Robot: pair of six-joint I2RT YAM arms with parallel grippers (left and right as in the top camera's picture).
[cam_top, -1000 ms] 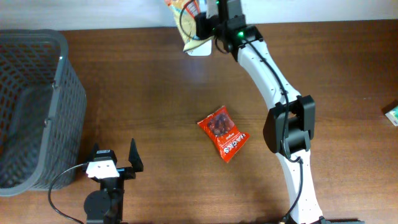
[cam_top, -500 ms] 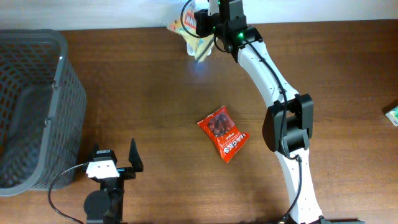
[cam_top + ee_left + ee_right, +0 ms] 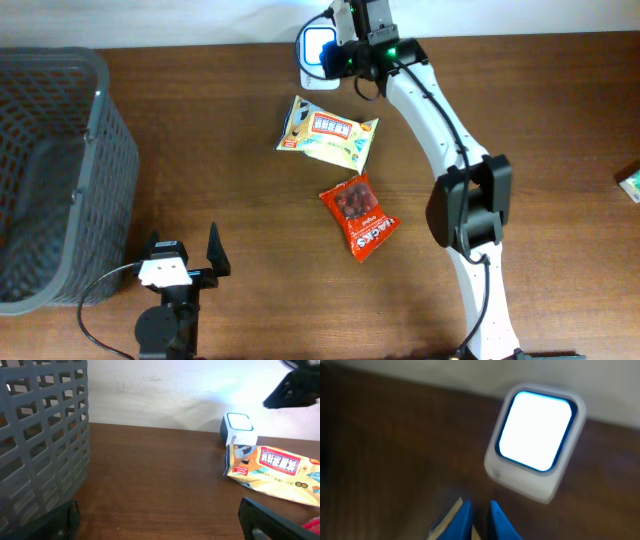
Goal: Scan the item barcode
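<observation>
While left gripper (image 3: 184, 240) gapes and right gripper (image 3: 477, 510) seems barely parted, packet (image 3: 328, 135) lies upper centre, judged light, crinkly: pinch an edge.

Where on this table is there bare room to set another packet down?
Bare wood lies between the grey mesh basket and the yellow snack packet, and right of the white robot arm. It is crowded around the white scanner, that packet and the red snack packet.
</observation>
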